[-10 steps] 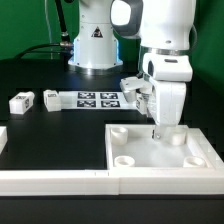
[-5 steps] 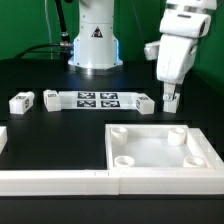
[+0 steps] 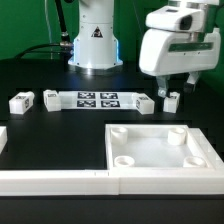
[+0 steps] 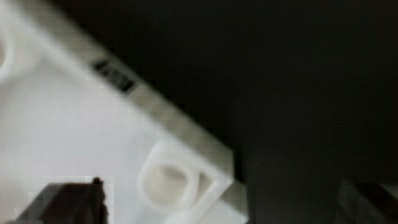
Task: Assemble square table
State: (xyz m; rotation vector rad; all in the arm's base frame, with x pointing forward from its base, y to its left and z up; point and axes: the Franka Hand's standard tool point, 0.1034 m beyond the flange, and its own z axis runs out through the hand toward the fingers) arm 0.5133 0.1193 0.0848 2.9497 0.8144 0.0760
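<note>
Black bench (image 3: 60, 140), green backdrop (image 3: 25, 25). At the frame's upper right the end effector (image 3: 175, 86) hangs with jaws spread, holding nothing; one short leg (image 3: 172, 100) lies on its side just below it, and the tabletop (image 3: 155, 150) lies lower right.

My arm runs out past the exterior view's top edge, so only the gripper (image 3: 175, 86), its housing and the arm's lower part show there. In the wrist view my 2 fingertips (image 4: 71, 203) are dark stubs clipped by the frame, but their ends are in sight. The tabletop (image 4: 89, 110) is blurred and cropped in that view. The 1 tag on its rim is a smear (unreadable). Tags on the legs (image 3: 20, 101) are too small to read. The white rail (image 3: 3, 136) at the exterior view's left is cut off by the edge.
</note>
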